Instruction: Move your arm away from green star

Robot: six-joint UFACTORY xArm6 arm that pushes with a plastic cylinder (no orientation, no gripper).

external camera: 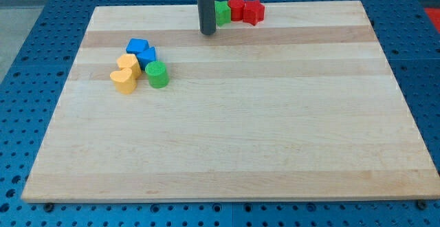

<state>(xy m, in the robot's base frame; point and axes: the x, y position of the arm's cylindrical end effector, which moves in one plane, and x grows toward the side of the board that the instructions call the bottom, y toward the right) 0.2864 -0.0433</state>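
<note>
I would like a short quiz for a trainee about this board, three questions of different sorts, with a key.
1. True or false: my tip stands at the view's bottom edge of the board.
2. Which block lies just right of my tip? A) green star B) yellow block C) blue block
3. Fill in: the two red blocks sit to the view's ____ of the green star.

Key: 1 false; 2 A; 3 right.

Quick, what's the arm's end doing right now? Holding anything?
No jaws on this arm: it ends in a rod, holding nothing.
My tip is down on the board, beside the green star, on the view's left.
</note>
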